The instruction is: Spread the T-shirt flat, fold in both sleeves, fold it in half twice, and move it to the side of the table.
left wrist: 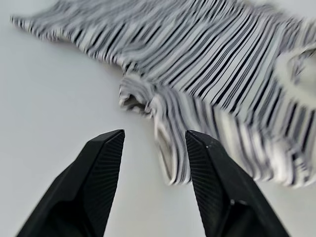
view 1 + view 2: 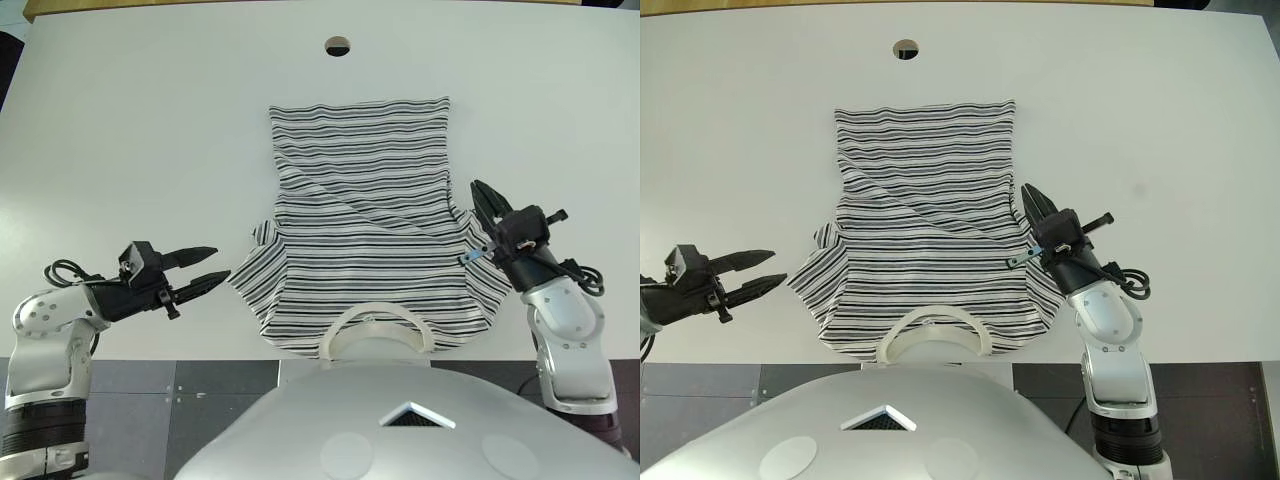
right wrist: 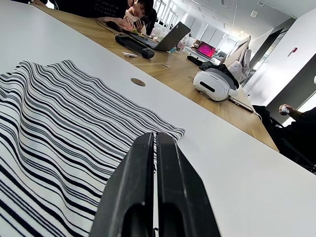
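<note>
Plainly, the T-shirt point(image 2: 365, 210) lies on the worktop point(image 2: 130, 130) with its body open, its collar toward us and a cable hole point(image 2: 338, 46) just beyond its hem. The left gripper point(image 2: 221, 264) hovers just beside the T-shirt's left sleeve point(image 2: 252, 272), clear of the cloth, jaws parted wide. The right gripper point(image 2: 477, 188) stands at the T-shirt's right edge, above the right sleeve point(image 2: 490, 282), with its fingers pressed together. We see nothing pinched between them.

We judge the risks as these. The left sleeve is rumpled near the armpit, so a bite there could catch doubled layers and drag the body askew. A diagonal crease crosses the T-shirt's middle, and folding over it would lock in a crooked fold. The collar end lies at the worktop's near edge, so a pull toward us could slide cloth off. The closed right gripper could push the edge rather than take it.

We count one T-shirt, two sleeves, two grippers and one cable hole.
</note>
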Robot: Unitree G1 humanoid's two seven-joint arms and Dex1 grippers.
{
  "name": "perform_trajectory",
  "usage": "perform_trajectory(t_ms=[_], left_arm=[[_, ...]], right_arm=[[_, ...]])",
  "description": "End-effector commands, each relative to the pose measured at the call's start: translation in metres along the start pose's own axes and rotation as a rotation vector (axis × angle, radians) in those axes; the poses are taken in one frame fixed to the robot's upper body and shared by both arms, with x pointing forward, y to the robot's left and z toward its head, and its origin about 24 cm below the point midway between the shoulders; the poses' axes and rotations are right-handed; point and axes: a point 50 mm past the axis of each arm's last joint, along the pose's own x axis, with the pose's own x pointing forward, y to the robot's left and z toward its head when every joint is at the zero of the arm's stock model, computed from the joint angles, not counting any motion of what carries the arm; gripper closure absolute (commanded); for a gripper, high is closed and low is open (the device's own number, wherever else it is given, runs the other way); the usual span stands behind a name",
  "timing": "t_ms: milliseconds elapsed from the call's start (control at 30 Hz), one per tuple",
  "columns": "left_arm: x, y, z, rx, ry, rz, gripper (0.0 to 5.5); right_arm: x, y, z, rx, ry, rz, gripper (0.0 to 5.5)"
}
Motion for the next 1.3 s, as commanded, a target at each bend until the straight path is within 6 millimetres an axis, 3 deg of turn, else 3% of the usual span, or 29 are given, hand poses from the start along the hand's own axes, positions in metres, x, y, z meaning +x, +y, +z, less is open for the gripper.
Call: perform_trajectory(t_ms=[33, 167, 500, 600, 867, 1300], left_arm=[[0.003, -0.012, 0.003, -0.015, -0.004, -0.085, 3.20], [0.014, -0.019, -0.016, -0.023, 0.116, -0.111, 3.20], [0.028, -0.016, -0.058, 0.014, 0.319, -0.092, 3.20], [0.024, -0.013, -0.054, 0.026, 0.297, -0.082, 3.20], [0.005, 0.002, -0.007, 0.063, 0.028, -0.008, 3.20], [0.023, 0.005, -0.053, 0.038, 0.310, 0.005, 3.20]], right_arm=[[0.001, -0.001, -0.002, -0.010, 0.003, 0.014, 5.40], [0.000, 0.000, -0.002, -0.010, 0.007, 0.014, 5.40], [-0.001, 0.005, -0.006, -0.016, 0.015, 0.028, 5.40], [-0.002, 0.005, -0.006, -0.020, 0.015, 0.025, 5.40], [-0.003, 0.005, -0.006, -0.019, 0.016, 0.027, 5.40], [-0.003, 0.007, -0.006, -0.018, 0.014, 0.030, 5.40]])
